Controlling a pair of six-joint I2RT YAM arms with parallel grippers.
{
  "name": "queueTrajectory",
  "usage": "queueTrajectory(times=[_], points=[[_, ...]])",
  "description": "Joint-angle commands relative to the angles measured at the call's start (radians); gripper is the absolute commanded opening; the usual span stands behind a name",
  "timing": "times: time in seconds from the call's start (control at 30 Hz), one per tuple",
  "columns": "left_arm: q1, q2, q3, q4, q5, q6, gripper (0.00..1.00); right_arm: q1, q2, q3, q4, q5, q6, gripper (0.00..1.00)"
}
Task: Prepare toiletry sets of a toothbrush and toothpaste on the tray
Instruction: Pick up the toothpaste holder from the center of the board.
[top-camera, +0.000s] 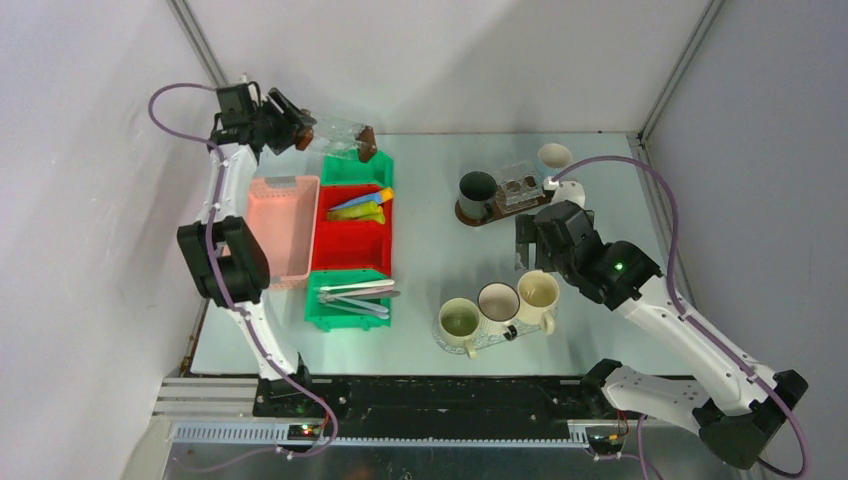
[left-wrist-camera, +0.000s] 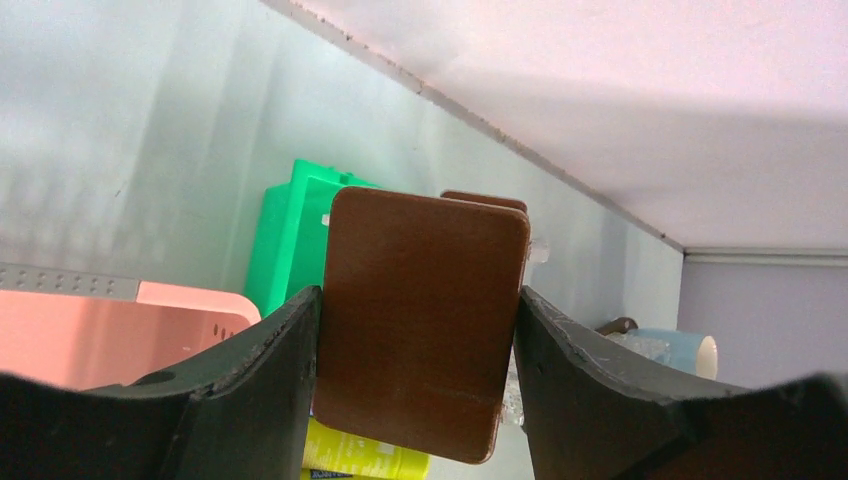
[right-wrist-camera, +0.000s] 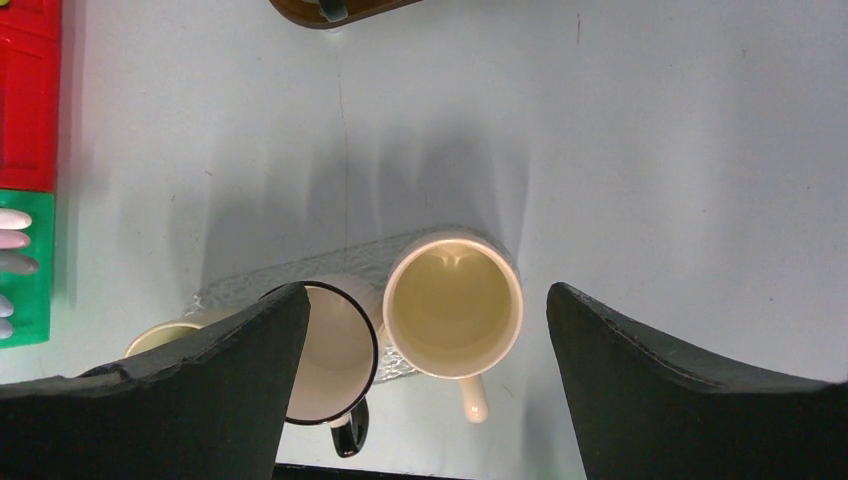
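The left gripper (left-wrist-camera: 418, 305) is clamped on the brown end of a clear holder (top-camera: 340, 132), up in the air just past the far end of the red bin (top-camera: 350, 248). To do this step well, I think it should hold tight, keep the holder level, go high over the bins, and set it down softly on the desk (top-camera: 430, 262) to the right of the red bin. The toothpaste tubes (top-camera: 362, 208) lie in the far part of the red bin. The toothbrushes (top-camera: 352, 295) lie in a green bin (top-camera: 330, 318) touching its near side. A pink basket (top-camera: 285, 235) sits just left of the red bin. The right gripper (right-wrist-camera: 428, 298) hangs wide open over a cream mug (top-camera: 537, 290), well to the right of the red bin, so the arms could bump there.
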Motion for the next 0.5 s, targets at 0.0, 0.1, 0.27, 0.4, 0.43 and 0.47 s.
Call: queueTrajectory(times=[0.0,0.1,0.27,0.4,0.43,0.47], points=[[0.001,-0.144,-0.016,0.055,-0.056,-0.048,0.00,0.005,-0.034,0.040,0.008,0.015,-0.015,0.91],[0.001,-0.189,-0.052,0.058,-0.065,-0.095,0.00,0.009,-0.043,0.040,0.031,0.014,-0.041,0.91],[-0.001,-0.297,-0.160,0.089,-0.051,-0.188,0.00,0.032,-0.057,0.040,0.101,0.016,-0.117,0.92],[0.000,-0.377,-0.235,0.114,-0.045,-0.237,0.00,0.064,-0.061,0.038,0.214,0.014,-0.201,0.92],[0.000,-0.398,-0.243,0.110,-0.057,-0.242,0.00,0.070,-0.060,0.035,0.260,0.011,-0.215,0.92],[0.000,-0.407,-0.258,0.099,-0.063,-0.242,0.00,0.079,-0.056,0.034,0.279,0.009,-0.236,0.92]])
